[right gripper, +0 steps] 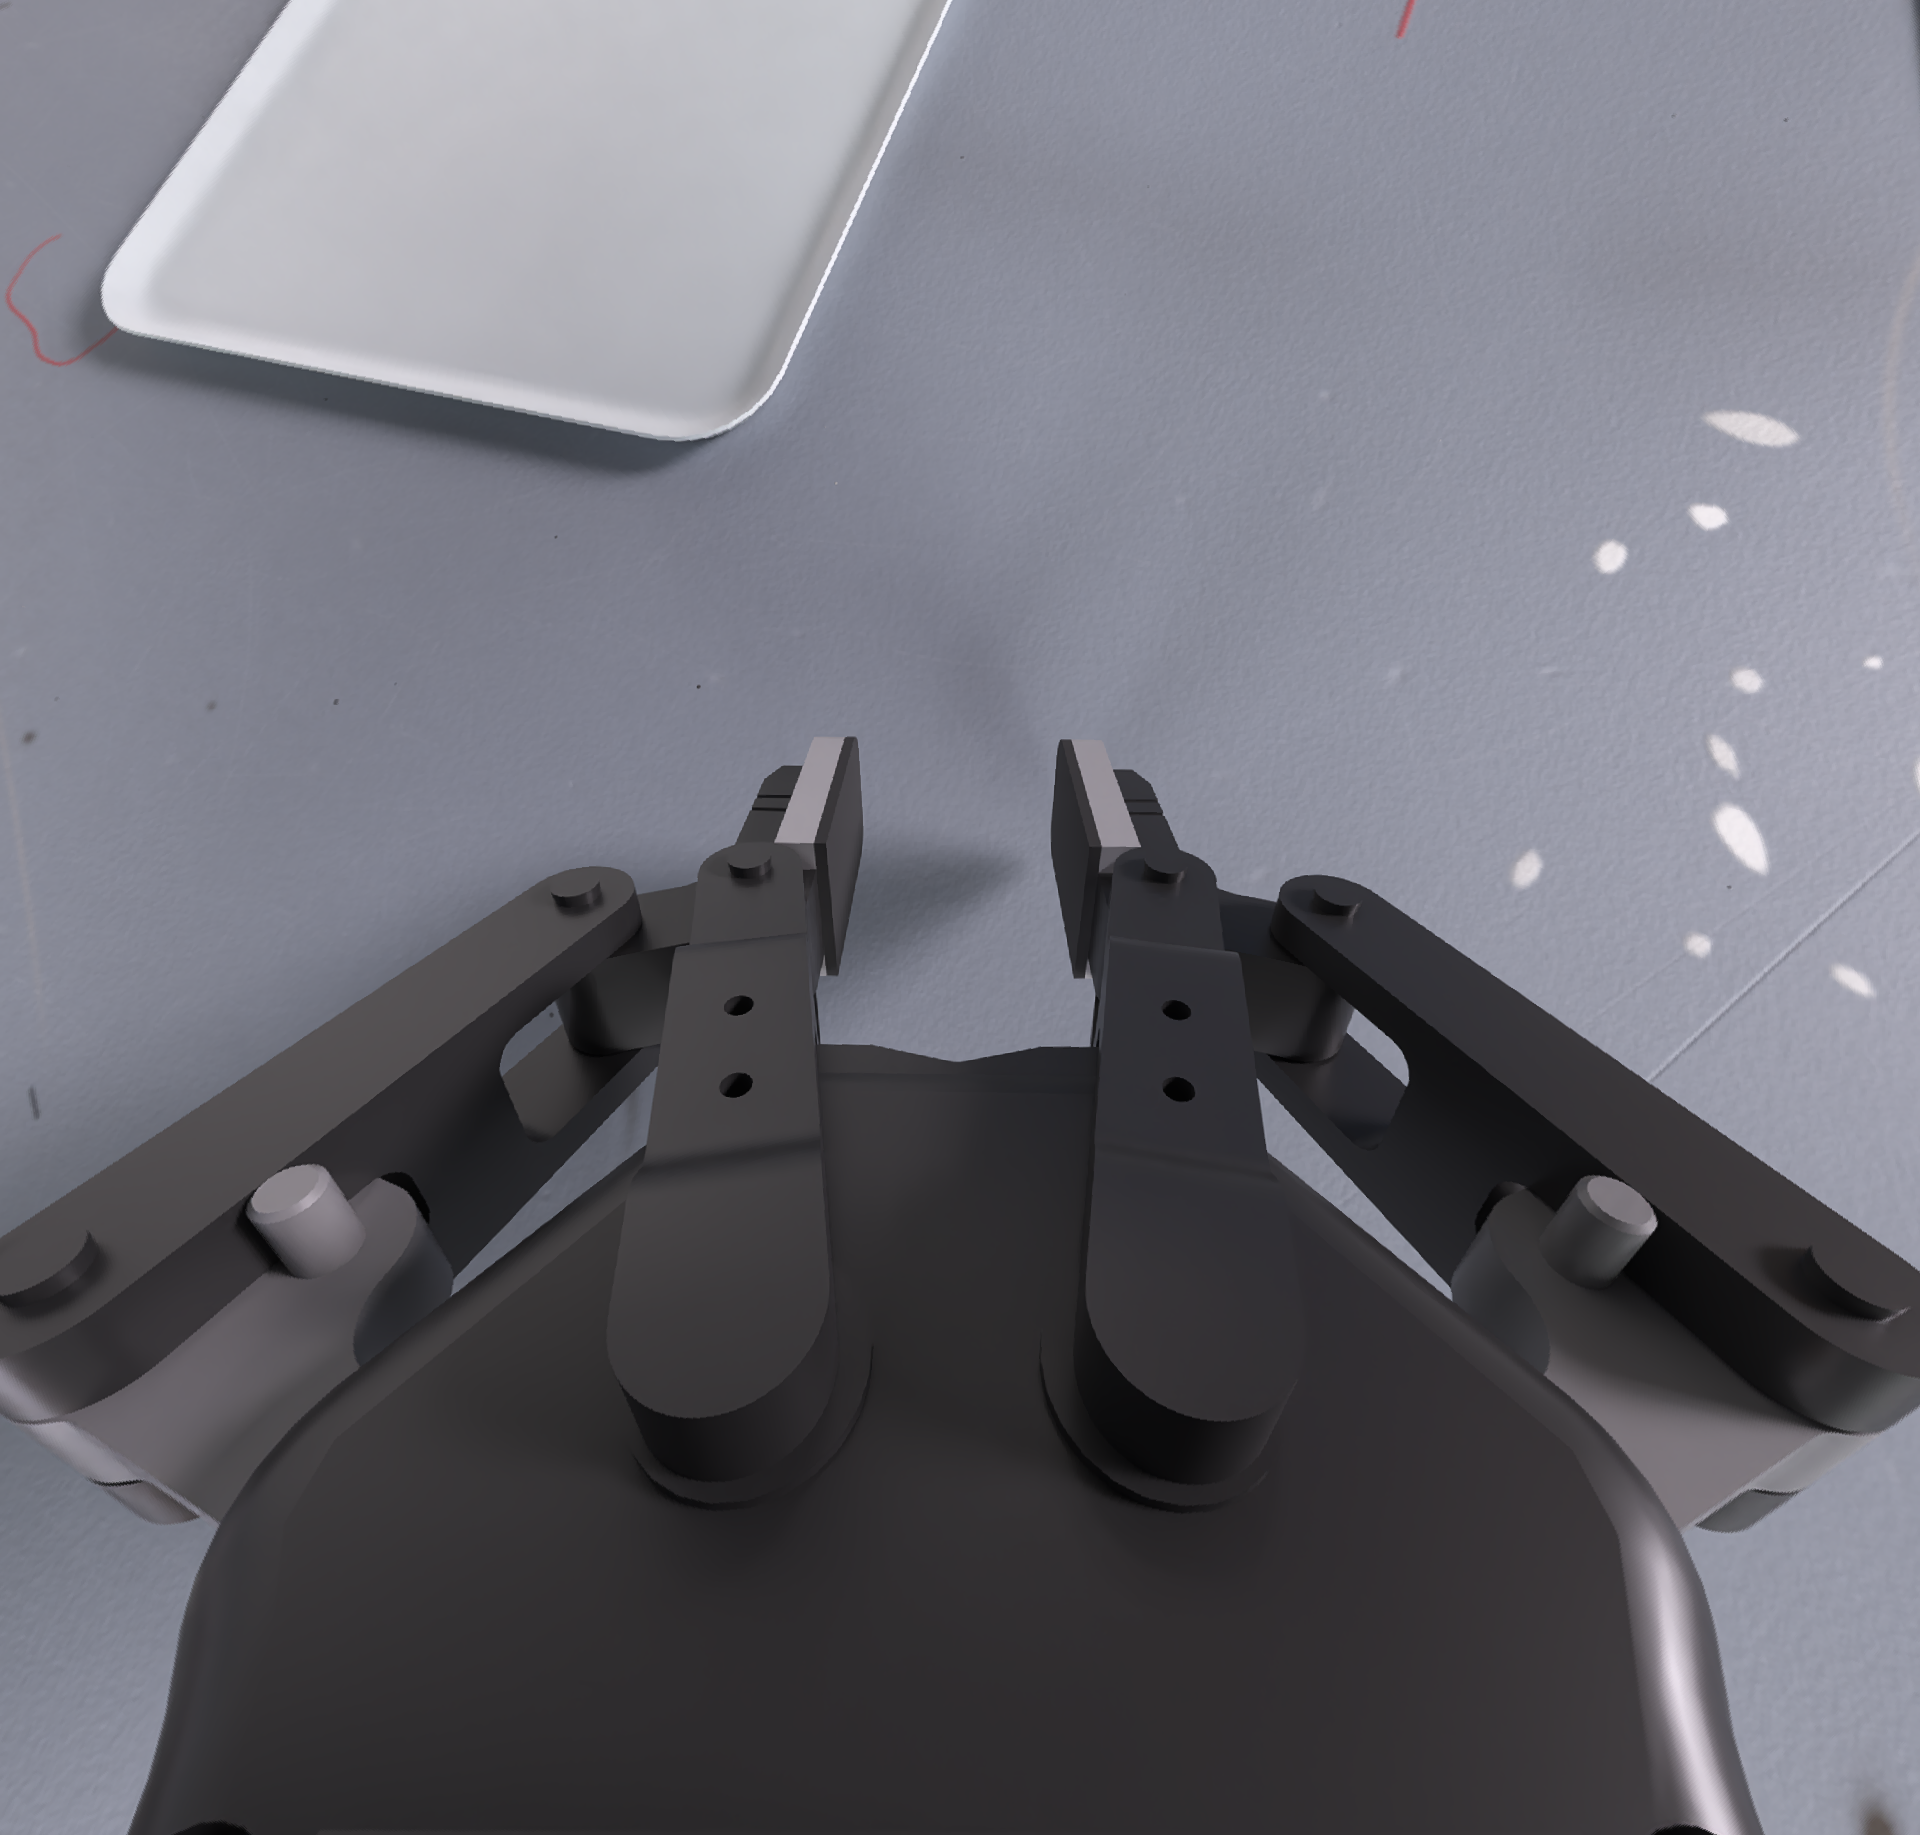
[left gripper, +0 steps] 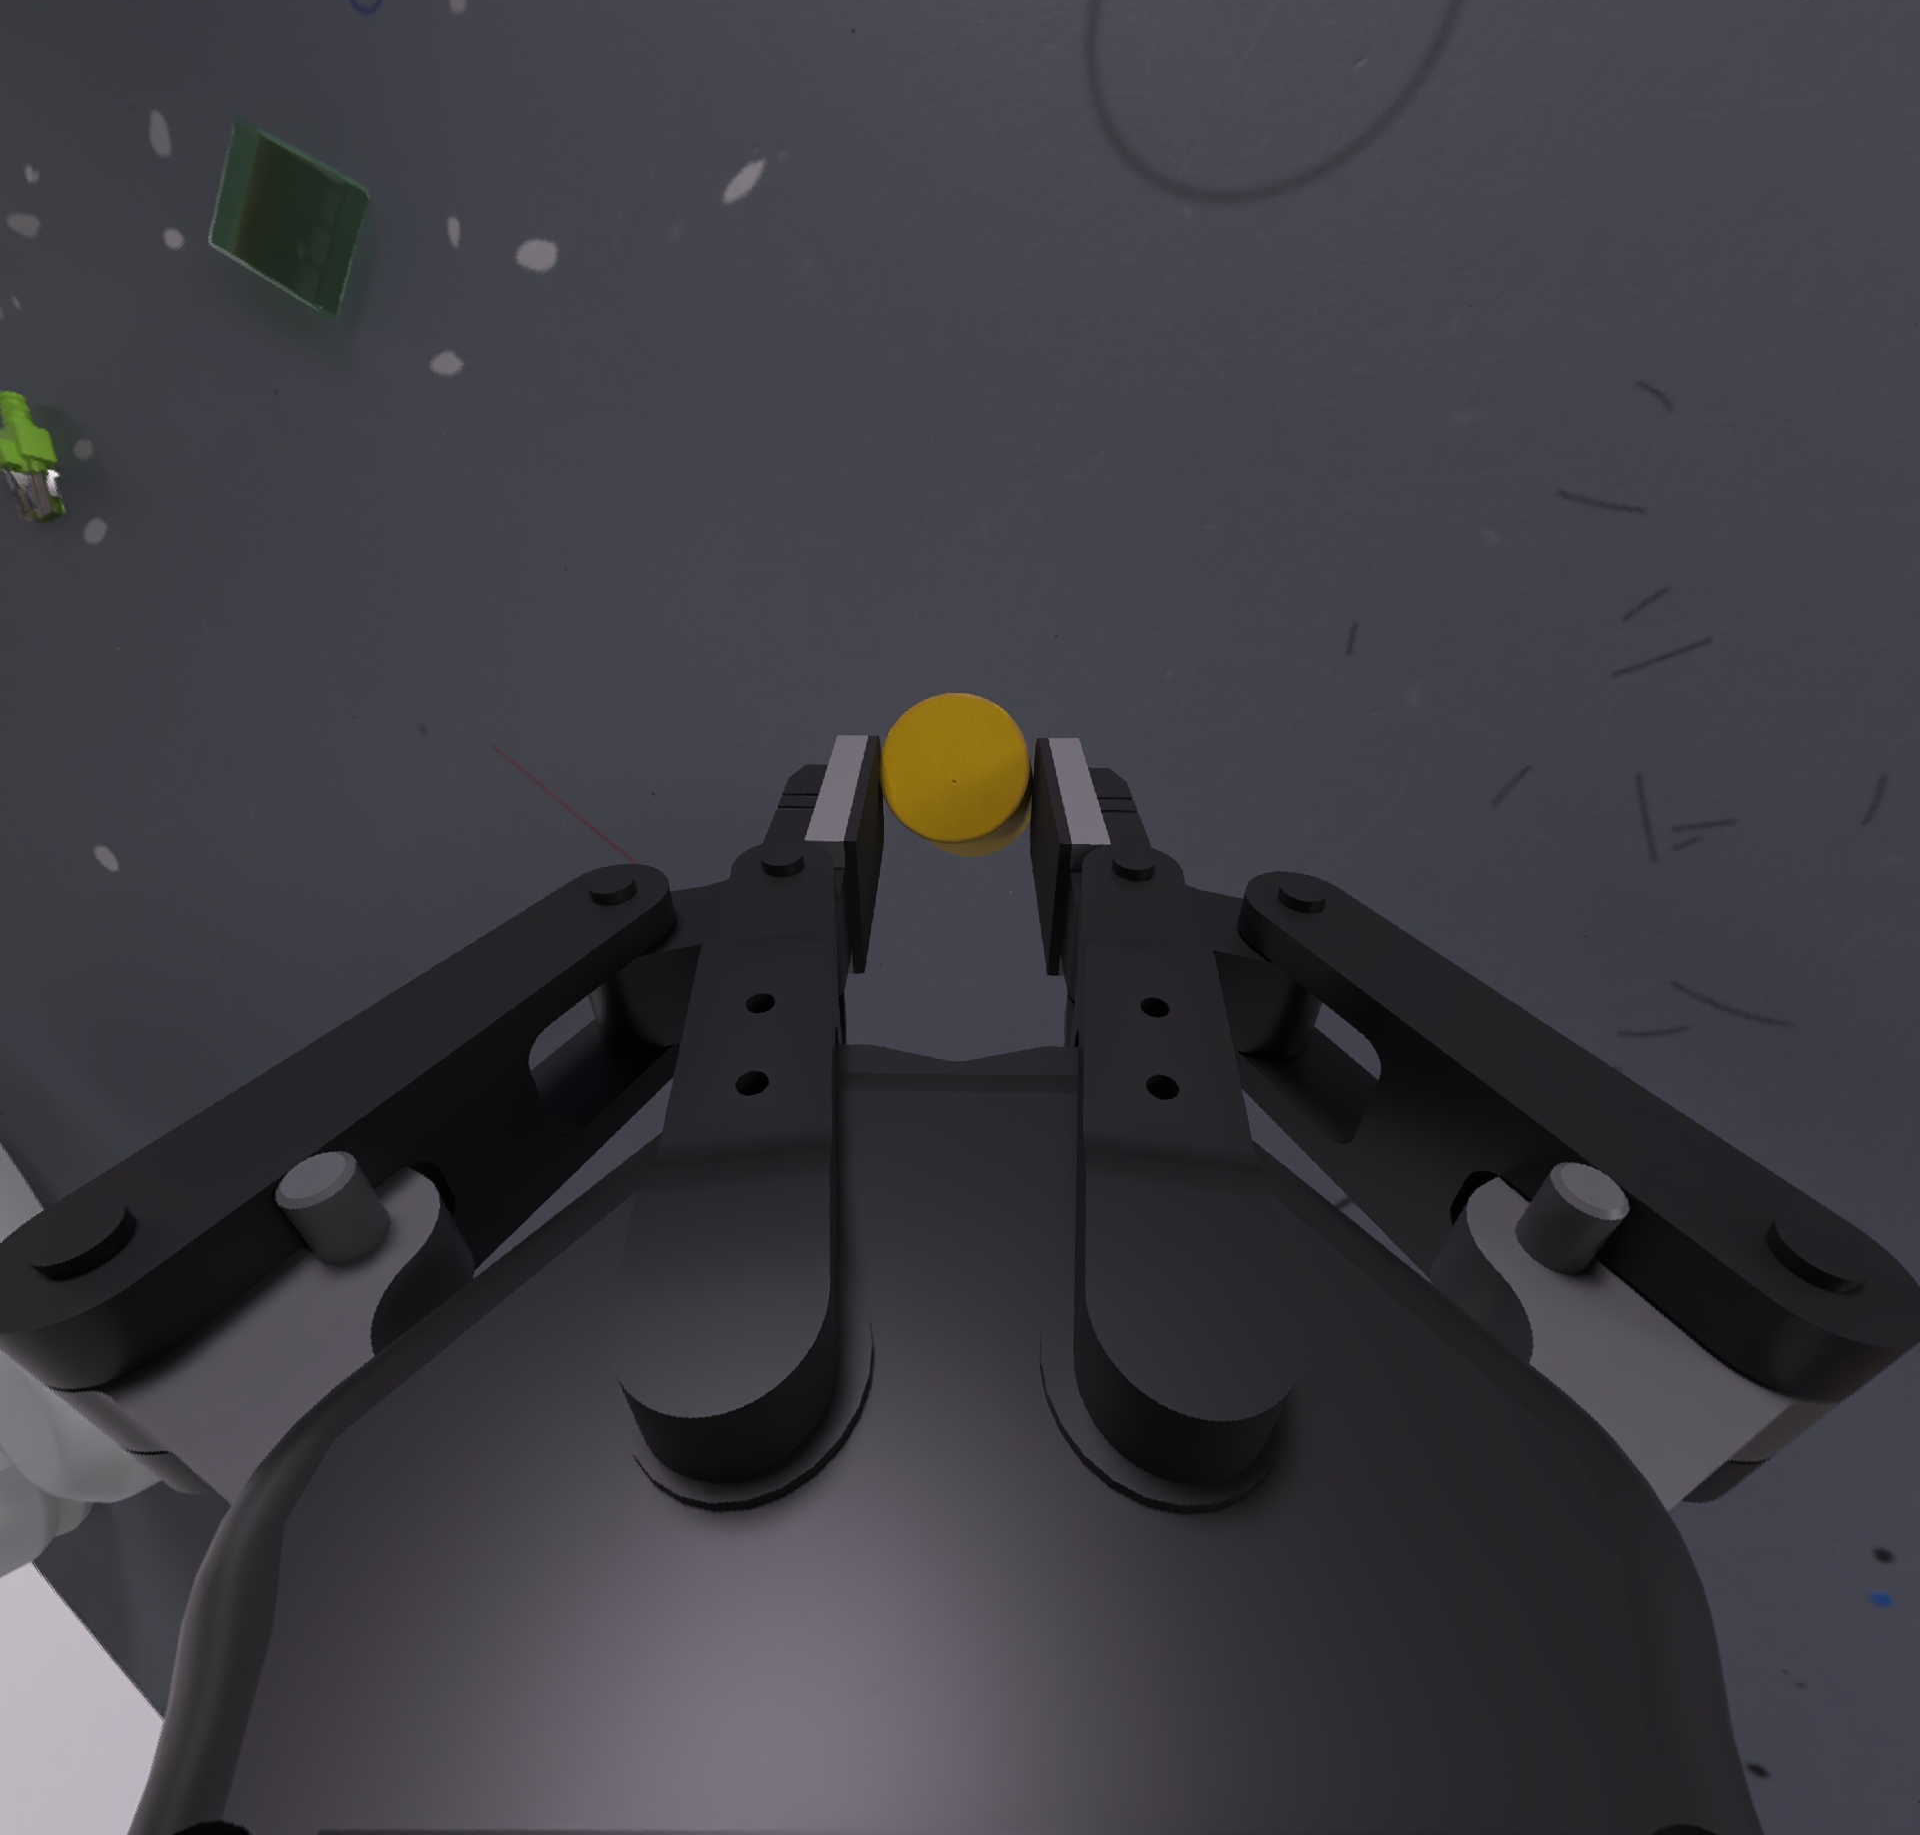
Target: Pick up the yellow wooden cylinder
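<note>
The yellow wooden cylinder [left gripper: 954, 762] stands upright on the dark grey table, so I see its round top in the left wrist view. My left gripper [left gripper: 956, 783] is around it, with one pad touching each side, shut on the cylinder. I cannot tell whether the cylinder is off the table. The right wrist view does not show the cylinder. My right gripper [right gripper: 956, 798] is open and empty, a little above the bare grey table.
A dark green square block [left gripper: 289, 218] lies at the far left of the left wrist view, and a small bright green object [left gripper: 31, 455] sits at the left edge. An empty white tray [right gripper: 520, 154] lies ahead and left of my right gripper.
</note>
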